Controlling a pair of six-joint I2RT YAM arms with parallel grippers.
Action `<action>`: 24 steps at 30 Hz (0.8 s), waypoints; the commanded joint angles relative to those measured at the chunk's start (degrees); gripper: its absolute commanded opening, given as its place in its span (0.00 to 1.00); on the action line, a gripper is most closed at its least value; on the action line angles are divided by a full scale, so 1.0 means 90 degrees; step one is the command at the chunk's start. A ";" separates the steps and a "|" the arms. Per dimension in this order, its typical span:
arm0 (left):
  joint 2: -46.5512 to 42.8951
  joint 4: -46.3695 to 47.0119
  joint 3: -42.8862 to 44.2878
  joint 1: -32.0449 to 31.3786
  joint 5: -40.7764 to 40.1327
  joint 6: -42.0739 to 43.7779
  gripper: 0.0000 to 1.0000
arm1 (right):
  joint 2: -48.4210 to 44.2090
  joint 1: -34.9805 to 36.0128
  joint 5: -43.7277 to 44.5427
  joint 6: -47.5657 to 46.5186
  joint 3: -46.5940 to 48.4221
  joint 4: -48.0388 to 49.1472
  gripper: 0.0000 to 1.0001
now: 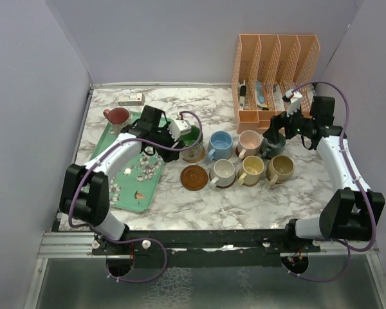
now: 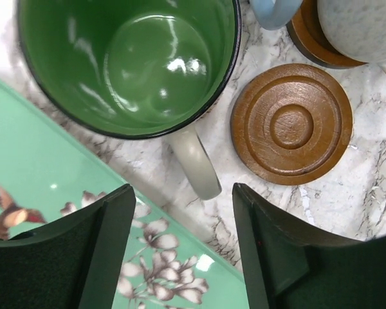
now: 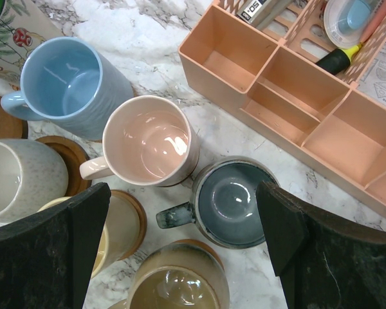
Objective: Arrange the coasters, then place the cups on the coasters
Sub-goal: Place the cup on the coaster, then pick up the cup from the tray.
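left pincer (image 2: pixel 183 193): pointing down, jaws parted, empty | right pincer (image 3: pixel 181 190): pointing down, jaws wide, empty

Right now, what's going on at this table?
The left gripper hovers open at the handle of the green mug, gripping nothing. That mug stands right of the tray, just behind the one empty coaster. The right gripper hangs open above the grey-teal mug, among six clustered mugs, several visibly on coasters. The red mug sits on the tray.
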 commanded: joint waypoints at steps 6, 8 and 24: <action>-0.1283 0.0082 0.0310 0.0103 -0.1306 -0.0121 0.72 | 0.0032 0.0019 -0.0170 -0.0064 0.0052 -0.0107 0.98; -0.1338 0.0028 0.0459 0.0258 -0.1456 -0.0163 0.73 | 0.0020 0.0019 -0.0182 -0.0064 0.0059 -0.0116 0.98; -0.0841 0.0427 0.1397 0.2210 -0.1378 -0.0881 0.73 | -0.0041 0.0019 -0.0213 -0.0064 0.0059 -0.0126 0.98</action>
